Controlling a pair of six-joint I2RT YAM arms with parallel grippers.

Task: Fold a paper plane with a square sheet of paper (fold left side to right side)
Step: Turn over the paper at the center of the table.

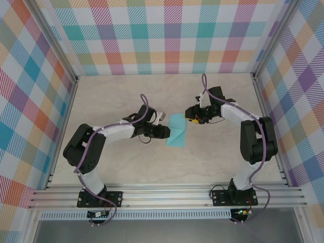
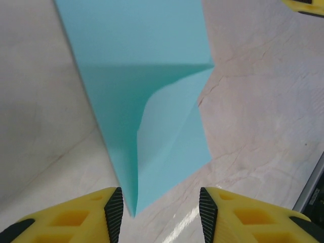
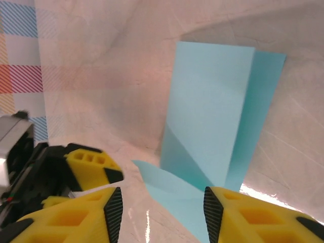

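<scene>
The square sheet of paper [image 1: 177, 131] lies mid-table as a turquoise folded strip. In the left wrist view its pointed end [image 2: 147, 126] reaches in between my left gripper's [image 2: 159, 210] yellow fingers [image 2: 114, 212], which stand apart and touch nothing. A loose flap curls up along the crease. My right gripper [image 3: 162, 210] hovers open over the strip's other end [image 3: 212, 116], where a raised flap [image 3: 167, 185] sits below its pads. From above, the left gripper [image 1: 163, 130] is at the paper's left edge and the right gripper [image 1: 193, 117] at its upper right.
The beige marbled tabletop [image 1: 126, 96] is walled by checked panels [image 1: 167, 35] on three sides. An aluminium rail [image 1: 167, 195] carrying both arm bases runs along the near edge. The left gripper's yellow finger [image 3: 91, 164] shows close beside the right gripper.
</scene>
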